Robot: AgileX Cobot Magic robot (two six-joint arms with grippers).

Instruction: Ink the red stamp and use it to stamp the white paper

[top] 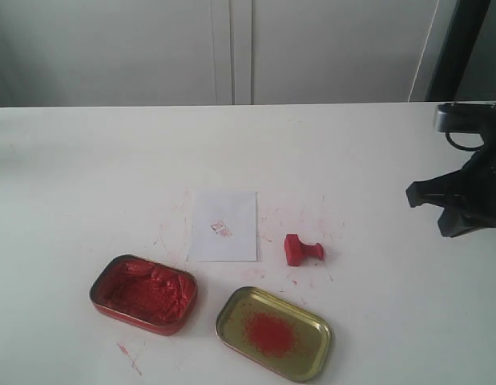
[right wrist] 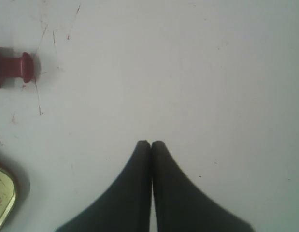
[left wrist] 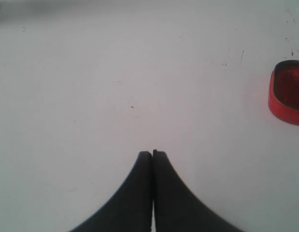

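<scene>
The red stamp (top: 302,250) lies on its side on the white table, just right of the white paper (top: 223,226), which carries a small red imprint. In the right wrist view the red stamp (right wrist: 14,67) shows its knob, well off to one side of my right gripper (right wrist: 150,143), which is shut and empty. The right arm (top: 472,192) hangs at the far right of the exterior view, away from the stamp. Over bare table, my left gripper (left wrist: 152,153) is shut on nothing; it does not show in the exterior view.
A rounded tin of red paste (top: 143,293) sits at the front left, its edge also in the left wrist view (left wrist: 288,92). A gold lid with a red smear (top: 273,332) lies front centre. Red flecks mark the tabletop (top: 352,152).
</scene>
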